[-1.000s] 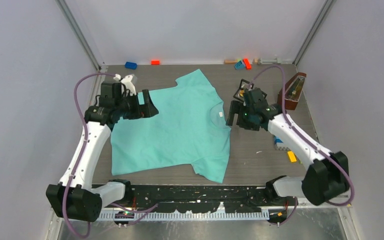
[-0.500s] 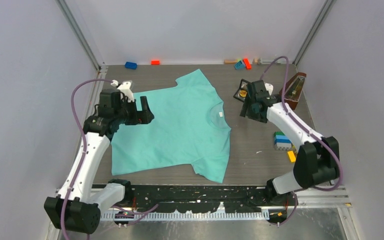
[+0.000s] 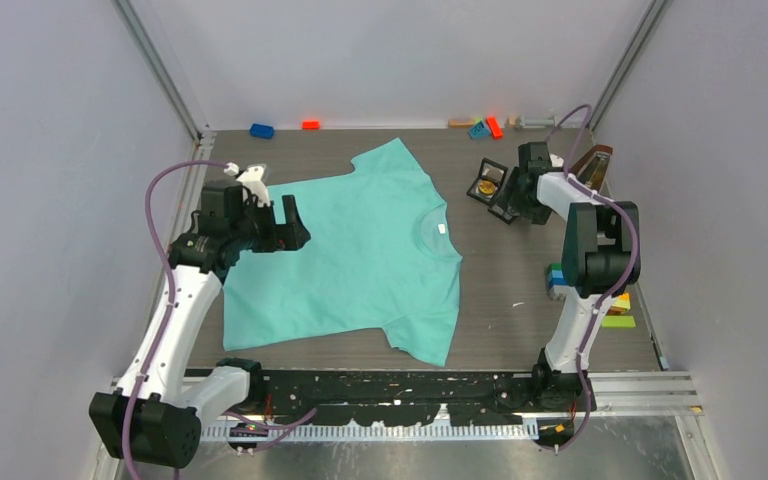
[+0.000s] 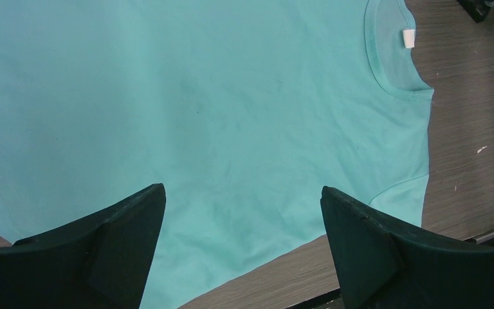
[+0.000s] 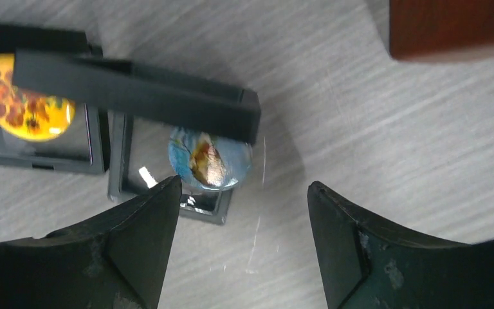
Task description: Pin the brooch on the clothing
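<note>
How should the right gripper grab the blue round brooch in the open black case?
Probably pinch the blue brooch by opposite edges of its round rim, from above and the open side: the black lid overhangs its other edge.

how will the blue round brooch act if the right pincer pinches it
The blue brooch looks glossy and domed, so it may slip out of the right pincer. It is small and round, so it is probably light, and it might roll or skid off its black frame if nudged.
</note>
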